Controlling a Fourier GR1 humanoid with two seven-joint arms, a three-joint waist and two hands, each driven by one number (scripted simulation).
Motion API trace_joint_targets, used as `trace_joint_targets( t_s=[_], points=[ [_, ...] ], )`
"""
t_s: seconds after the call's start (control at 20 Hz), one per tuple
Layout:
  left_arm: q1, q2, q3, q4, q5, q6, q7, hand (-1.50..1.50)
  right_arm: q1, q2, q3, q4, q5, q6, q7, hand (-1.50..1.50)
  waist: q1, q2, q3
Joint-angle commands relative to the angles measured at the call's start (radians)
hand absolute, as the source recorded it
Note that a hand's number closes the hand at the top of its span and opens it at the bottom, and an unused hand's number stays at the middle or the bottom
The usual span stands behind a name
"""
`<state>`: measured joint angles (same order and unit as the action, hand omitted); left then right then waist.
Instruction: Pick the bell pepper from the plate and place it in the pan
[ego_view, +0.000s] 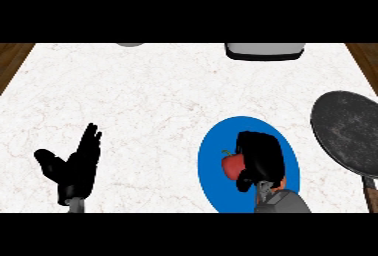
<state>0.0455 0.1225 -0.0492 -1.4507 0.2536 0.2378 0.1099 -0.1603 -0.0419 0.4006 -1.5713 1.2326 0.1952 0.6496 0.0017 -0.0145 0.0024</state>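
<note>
A red bell pepper (232, 164) with a green stem lies on the blue plate (218, 145) at the lower right of the counter. My right hand (260, 156) sits over the plate, its fingers curled round the pepper's right side and hiding most of it. The dark round pan (348, 131) stands to the right of the plate, its handle (370, 192) running toward the lower edge. My left hand (74, 165) rests at the lower left, fingers straight and pointing up, thumb spread, holding nothing.
A white appliance (264, 50) stands at the counter's far edge, right of centre. A grey round object (131, 44) shows at the far edge, cut off. Brown wood borders the white marble counter (148, 100) at both upper corners.
</note>
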Motion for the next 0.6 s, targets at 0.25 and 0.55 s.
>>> trace_joint_targets(
  t_s=[0.25, 0.55],
  points=[
    [0.014, -0.026, 0.010, 0.109, -0.006, -0.036, -0.058, 0.00, -0.011, 0.041, 0.067, 0.021, -0.077, 0.038, 0.146, 1.50, 0.000, 0.015, -0.003],
    [0.028, -0.024, 0.005, 0.008, -0.023, 0.012, 0.001, 0.00, -0.029, -0.011, 0.108, -0.217, 0.123, -0.038, 0.202, 1.50, -0.005, 0.011, -0.003]
  ],
)
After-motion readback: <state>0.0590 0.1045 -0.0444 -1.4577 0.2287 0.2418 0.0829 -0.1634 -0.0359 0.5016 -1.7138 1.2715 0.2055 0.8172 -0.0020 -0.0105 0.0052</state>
